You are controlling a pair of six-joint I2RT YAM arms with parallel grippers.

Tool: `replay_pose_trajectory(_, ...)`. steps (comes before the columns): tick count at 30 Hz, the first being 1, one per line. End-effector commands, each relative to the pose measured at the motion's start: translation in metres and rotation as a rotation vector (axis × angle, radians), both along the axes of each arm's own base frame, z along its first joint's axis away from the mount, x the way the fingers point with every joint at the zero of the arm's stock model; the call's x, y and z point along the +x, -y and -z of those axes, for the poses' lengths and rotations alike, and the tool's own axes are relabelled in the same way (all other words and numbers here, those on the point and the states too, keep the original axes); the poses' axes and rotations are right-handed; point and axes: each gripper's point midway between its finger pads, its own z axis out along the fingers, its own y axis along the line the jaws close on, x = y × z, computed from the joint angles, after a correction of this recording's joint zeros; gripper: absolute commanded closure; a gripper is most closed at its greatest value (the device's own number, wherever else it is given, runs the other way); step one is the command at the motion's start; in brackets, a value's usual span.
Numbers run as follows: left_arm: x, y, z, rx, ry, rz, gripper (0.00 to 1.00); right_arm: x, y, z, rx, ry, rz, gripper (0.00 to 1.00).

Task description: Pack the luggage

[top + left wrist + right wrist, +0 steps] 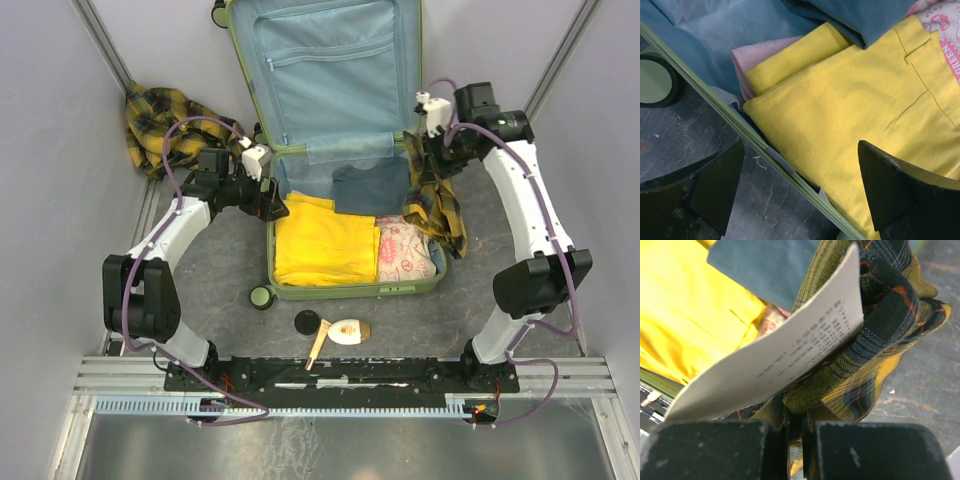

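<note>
The luggage (330, 150) lies open on the tabletop (225, 285), part-packed; right jaws clamp a plaid shirt (440, 205) hanging at its rim, which next needs carrying inward and releasing; left jaws apart, empty.

The luggage (330, 90) lid runs off the top edge of the overhead view. In the right wrist view the plaid shirt (880, 340) swallows the tips of the right tool (801, 432), and the print on the paper tag (785, 355) is too blurred to read. In the left wrist view a pink cloth (747, 62) shows only 1 edge beneath the yellow garment (850, 140), and 1 wheel (655, 80) is cut by the left edge.
</note>
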Motion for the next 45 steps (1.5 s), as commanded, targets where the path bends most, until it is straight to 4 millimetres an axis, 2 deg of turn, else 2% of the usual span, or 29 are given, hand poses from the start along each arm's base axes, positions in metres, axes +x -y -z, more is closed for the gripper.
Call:
replay_pose_trajectory(1, -0.001, -0.004, -0.022, -0.012, 0.072, -0.009, 0.01, 0.025, -0.042, -0.014, 0.023, 0.109, -0.030, 0.98)
replay_pose_trajectory(7, -0.008, -0.010, -0.023, 0.001, 0.071, -0.023, 0.01, 0.037, -0.092, 0.006, 0.030, 0.103, -0.079, 0.98)
replay_pose_trajectory(22, -0.026, -0.032, -0.023, 0.028, 0.072, -0.069, 0.01, 0.067, -0.202, 0.084, 0.067, 0.070, -0.200, 0.98)
replay_pose_trajectory(26, -0.032, -0.037, -0.018, 0.050, 0.060, -0.058, 0.01, 0.070, -0.221, 0.107, 0.069, 0.052, -0.214, 0.98)
replay_pose_trajectory(31, -0.040, -0.042, -0.015, 0.094, 0.029, -0.039, 0.01, 0.068, -0.232, 0.132, 0.072, 0.005, -0.222, 0.97)
replay_pose_trajectory(34, -0.050, -0.044, -0.015, 0.112, 0.016, -0.015, 0.01, 0.065, -0.235, 0.135, 0.081, -0.014, -0.238, 0.77)
replay_pose_trajectory(36, -0.058, -0.045, -0.017, 0.123, 0.039, 0.003, 0.01, 0.063, -0.237, 0.127, 0.096, -0.007, -0.252, 0.48)
replay_pose_trajectory(38, -0.063, -0.048, -0.022, 0.130, 0.103, 0.001, 0.01, 0.061, -0.238, 0.114, 0.111, 0.016, -0.268, 0.31)
replay_pose_trajectory(41, -0.080, -0.052, -0.024, 0.169, 0.171, 0.037, 0.01, 0.057, -0.238, 0.089, 0.134, 0.053, -0.286, 0.19)
replay_pose_trajectory(45, -0.109, -0.061, -0.006, 0.248, 0.161, 0.178, 0.00, 0.050, -0.235, 0.055, 0.159, 0.110, -0.310, 0.04)
